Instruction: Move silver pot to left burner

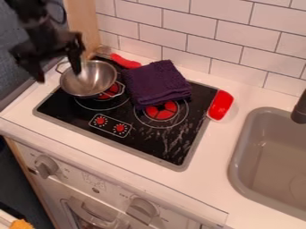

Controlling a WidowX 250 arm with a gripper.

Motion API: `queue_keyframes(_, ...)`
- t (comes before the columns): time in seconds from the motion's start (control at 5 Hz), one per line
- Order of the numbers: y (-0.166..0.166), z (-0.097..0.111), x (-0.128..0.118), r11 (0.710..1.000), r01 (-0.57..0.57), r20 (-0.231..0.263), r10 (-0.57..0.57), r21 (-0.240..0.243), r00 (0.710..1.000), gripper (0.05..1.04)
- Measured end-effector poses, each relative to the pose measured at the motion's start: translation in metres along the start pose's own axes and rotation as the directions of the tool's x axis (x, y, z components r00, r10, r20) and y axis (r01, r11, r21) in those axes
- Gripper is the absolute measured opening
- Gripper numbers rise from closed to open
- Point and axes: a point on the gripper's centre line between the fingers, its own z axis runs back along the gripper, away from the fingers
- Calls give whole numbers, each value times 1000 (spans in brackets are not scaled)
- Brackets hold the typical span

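The black gripper (58, 76) hangs at the upper left, its fingers spread apart. One fingertip overlaps the left part of the silver pot (90, 81) in view, and the other is out to the left, with nothing held between them. The pot stands upright at the stove's back left, covering much of the left burner (110, 93), whose red centre shows past the pot's lower right edge. Its two wire handles stick out at the upper left and lower right.
A folded purple cloth (156, 83) lies on the stove's back right, partly over the right burner (163, 112). Behind the pot is a red-handled utensil (125, 61). A red object (221, 105) lies at the stove's right edge, and a grey sink (272, 156) is farther right.
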Motion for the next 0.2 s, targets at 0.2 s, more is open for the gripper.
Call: queue_keyframes(0.2, -1, 31, 4, 998, -51, 71, 53, -29, 996, 1001)
